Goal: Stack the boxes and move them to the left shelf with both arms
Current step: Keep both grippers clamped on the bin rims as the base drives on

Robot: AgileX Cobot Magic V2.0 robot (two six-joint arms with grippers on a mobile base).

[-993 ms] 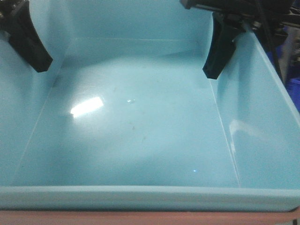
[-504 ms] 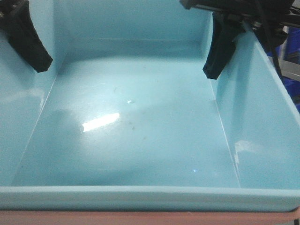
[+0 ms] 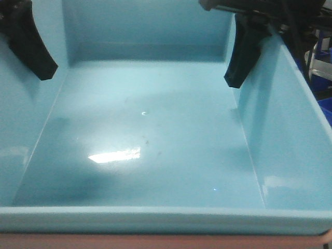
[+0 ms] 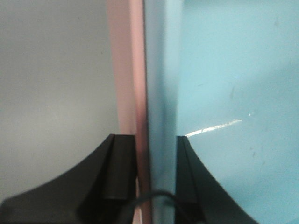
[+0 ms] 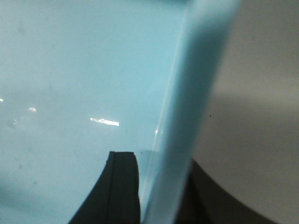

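The light blue box (image 3: 155, 129) fills the front view, nested inside the salmon-pink box, whose rim shows as a strip (image 3: 155, 243) along the bottom. My left gripper (image 4: 156, 149) is shut across the left walls of both: its outer finger is by the pink wall (image 4: 126, 70), its inner finger inside the blue box (image 4: 224, 84). My right gripper (image 5: 161, 186) is shut on the blue box's right wall (image 5: 191, 107), one finger inside and one outside. Their inner fingers show in the front view at upper left (image 3: 33, 49) and upper right (image 3: 243, 52). The left shelf is out of view.
Dark blue crates (image 3: 325, 110) and a bit of metal racking (image 3: 320, 65) show past the blue box's right wall. A plain grey surface lies beyond the boxes in the left wrist view (image 4: 51, 93) and the right wrist view (image 5: 261, 93).
The glare on the blue box's floor has slid down and to the right, and the background at the right edge has shifted. Both grippers keep the same hold.
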